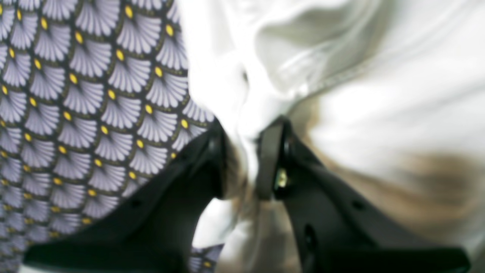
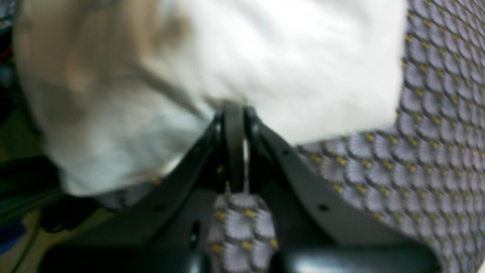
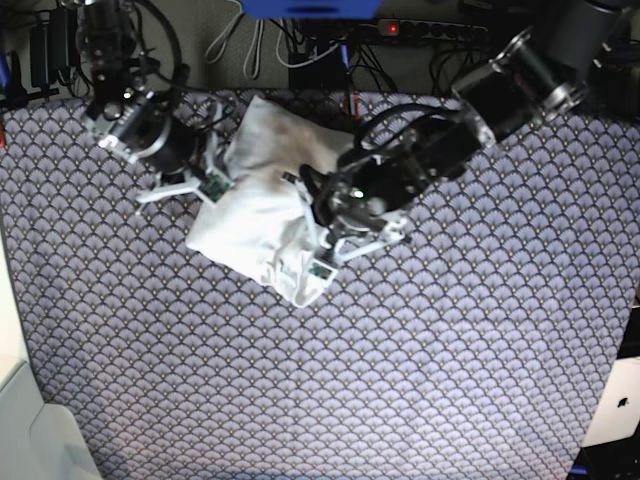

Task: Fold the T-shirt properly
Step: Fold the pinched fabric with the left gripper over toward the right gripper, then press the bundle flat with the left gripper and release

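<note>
Left hand (image 1: 242, 159) pinches T-shirt (image 3: 262, 210) on patterned tablecloth (image 3: 400, 380).

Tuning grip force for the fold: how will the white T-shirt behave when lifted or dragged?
Likely floppy: the T-shirt lies bunched and creased, so it should sag from a pinch point. Probably light and thin: cloth gathers into the narrow gap of the left pincer. It may drag and wrinkle, not slide cleanly, on the patterned tablecloth.

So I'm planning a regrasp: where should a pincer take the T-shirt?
Probably the T-shirt's free lower-left corner, coming in low from the bare tablecloth side; there the cloth lies flat with an open edge, away from the bunched part the left pincer pinches.
</note>
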Tool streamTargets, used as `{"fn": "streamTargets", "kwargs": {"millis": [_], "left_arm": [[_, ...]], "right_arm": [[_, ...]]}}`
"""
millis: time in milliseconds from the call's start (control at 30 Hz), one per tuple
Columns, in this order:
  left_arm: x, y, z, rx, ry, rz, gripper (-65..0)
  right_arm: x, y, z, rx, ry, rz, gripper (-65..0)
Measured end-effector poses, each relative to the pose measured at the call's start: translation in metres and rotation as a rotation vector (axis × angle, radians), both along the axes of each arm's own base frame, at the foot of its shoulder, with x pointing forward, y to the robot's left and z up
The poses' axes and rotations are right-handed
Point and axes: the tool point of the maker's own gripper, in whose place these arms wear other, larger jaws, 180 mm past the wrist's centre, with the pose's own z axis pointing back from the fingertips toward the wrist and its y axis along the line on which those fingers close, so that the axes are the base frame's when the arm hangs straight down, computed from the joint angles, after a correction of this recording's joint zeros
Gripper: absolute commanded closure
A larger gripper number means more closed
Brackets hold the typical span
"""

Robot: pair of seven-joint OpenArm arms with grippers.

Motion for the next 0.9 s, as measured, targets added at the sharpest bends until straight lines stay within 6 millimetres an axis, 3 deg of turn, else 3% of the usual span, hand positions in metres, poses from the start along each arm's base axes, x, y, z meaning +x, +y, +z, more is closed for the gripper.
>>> {"fn": "streamTargets", "kwargs": {"millis": [433, 633, 733, 900], "left_arm": [[0.037, -0.033, 0.01, 0.351, -0.319, -0.231, -0.2], [0.053, -0.06, 0.028, 0.422, -0.532, -0.331, -0.2], [0.057, -0.075, 0.035, 0.469, -0.643, -0.404, -0.2], [0.053, -0.088, 0.028, 0.522, -0.713, -0.498, -0.2]], "right_arm": [[0.019, -0.117, 0.024, -0.096, -0.081, -0.323, 0.0], [0.017, -0.145, 0.031, -0.112, -0.1, -0.403, 0.0], [0.006, -0.147, 0.023, -0.12, -0.07, -0.406, 0.0], [0.001, -0.145, 0.02, -0.113, -0.058, -0.403, 0.0]]}}
